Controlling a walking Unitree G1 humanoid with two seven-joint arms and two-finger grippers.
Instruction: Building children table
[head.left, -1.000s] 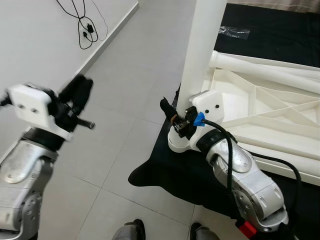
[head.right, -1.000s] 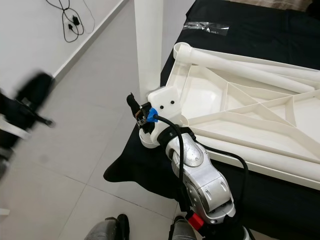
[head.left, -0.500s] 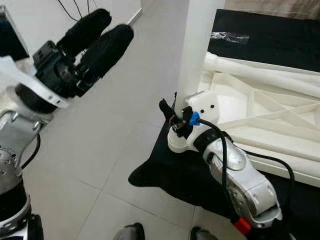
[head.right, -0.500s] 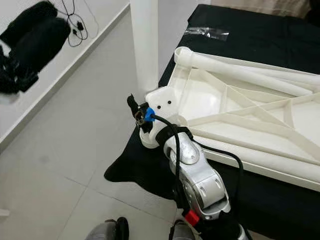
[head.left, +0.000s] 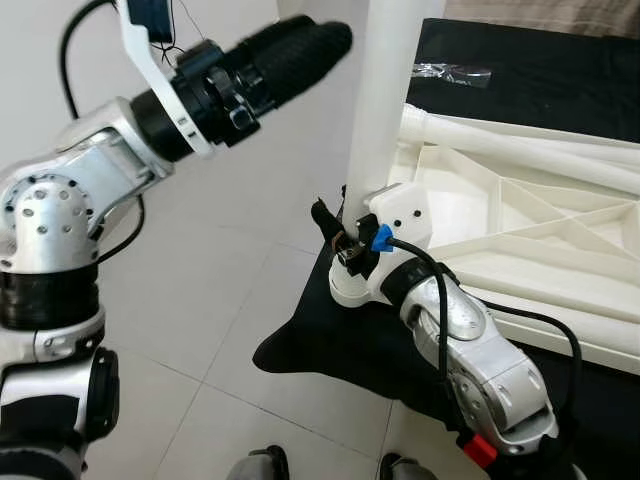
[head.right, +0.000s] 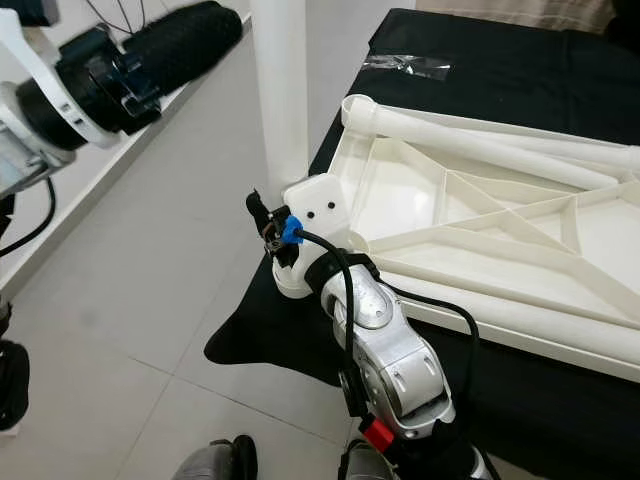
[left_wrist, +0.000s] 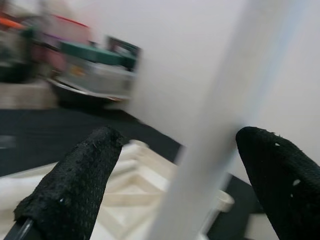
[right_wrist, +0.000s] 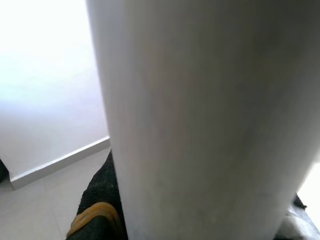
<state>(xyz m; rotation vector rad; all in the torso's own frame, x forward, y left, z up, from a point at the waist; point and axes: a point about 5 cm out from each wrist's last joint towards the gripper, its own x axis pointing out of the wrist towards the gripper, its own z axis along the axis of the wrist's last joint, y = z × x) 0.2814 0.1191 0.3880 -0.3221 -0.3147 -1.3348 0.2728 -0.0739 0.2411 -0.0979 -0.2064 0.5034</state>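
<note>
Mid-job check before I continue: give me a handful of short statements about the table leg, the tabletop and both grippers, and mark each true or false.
1. The white table leg stands upright at the corner of the upturned tabletop. True.
2. The left gripper is clamped shut on the leg. False: its fingers are spread, the leg between them and untouched.
3. The right gripper is at the base of the leg. True.
4. The tabletop rests on bare tiles. False: it lies on a black cloth.
5. A clear plastic bag lies on the cloth beyond the tabletop. True.
</note>
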